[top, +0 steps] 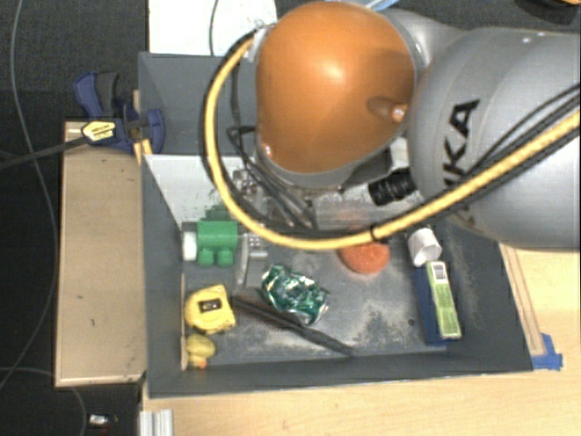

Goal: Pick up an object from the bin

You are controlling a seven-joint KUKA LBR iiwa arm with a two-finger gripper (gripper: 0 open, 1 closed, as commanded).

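The gripper point(247, 254), beneath the orange wrist cover point(327, 80), sits low in the left half of the bin point(381, 327), just beside a green block point(216, 241); whether it is released or clenched cannot be determined. Nearby, left to right: a yellow tape measure point(209, 309), a crumpled green wrapper point(293, 294), an orange ball point(365, 258).

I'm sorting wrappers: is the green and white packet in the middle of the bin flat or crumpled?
Crumpled: the green and white packet is bunched into a creased wad.
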